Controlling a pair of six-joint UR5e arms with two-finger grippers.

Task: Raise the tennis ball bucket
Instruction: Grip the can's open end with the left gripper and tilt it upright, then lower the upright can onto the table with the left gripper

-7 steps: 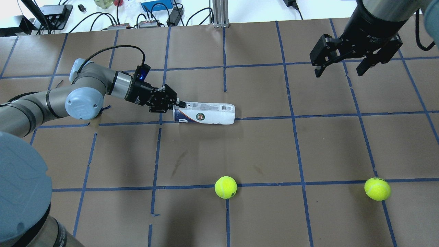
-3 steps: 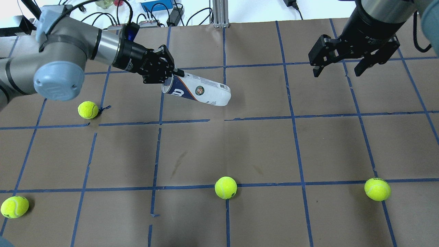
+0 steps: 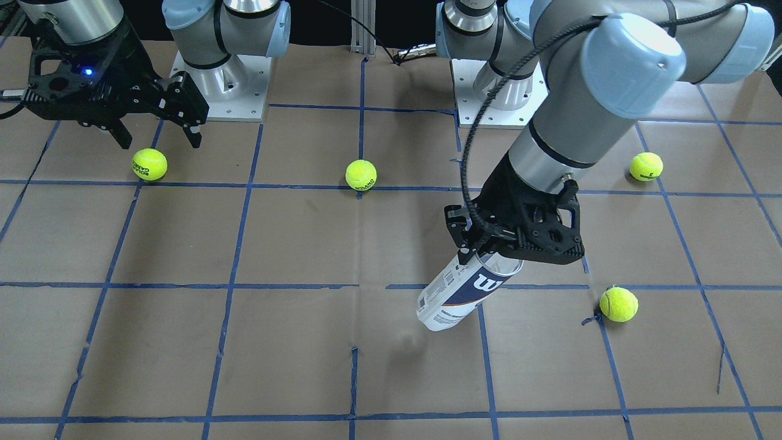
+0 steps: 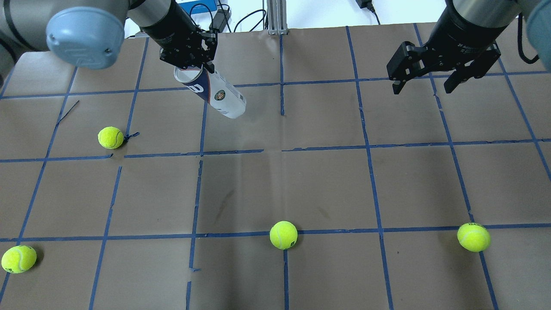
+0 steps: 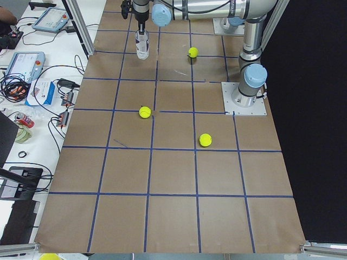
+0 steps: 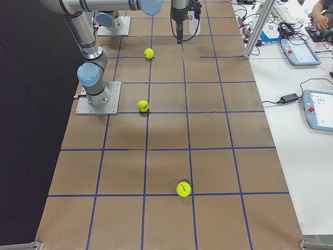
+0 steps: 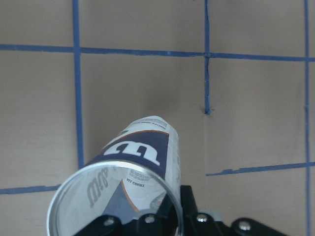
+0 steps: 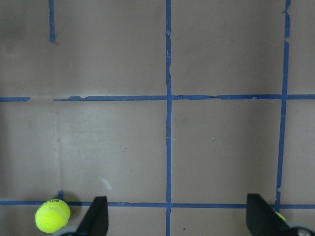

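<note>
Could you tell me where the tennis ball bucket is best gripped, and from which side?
Grip the tennis ball bucket at its open rim, from the mouth end, as the left pincer does: the thin wall there fits a narrow pinch, and it hangs tilted, closed end down.

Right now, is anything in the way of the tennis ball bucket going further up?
Nothing visible. The left gripper holds the tennis ball bucket by its open rim, tilted and off the table. The nearest tennis ball lies apart on the table; the open right gripper hovers far off.
</note>
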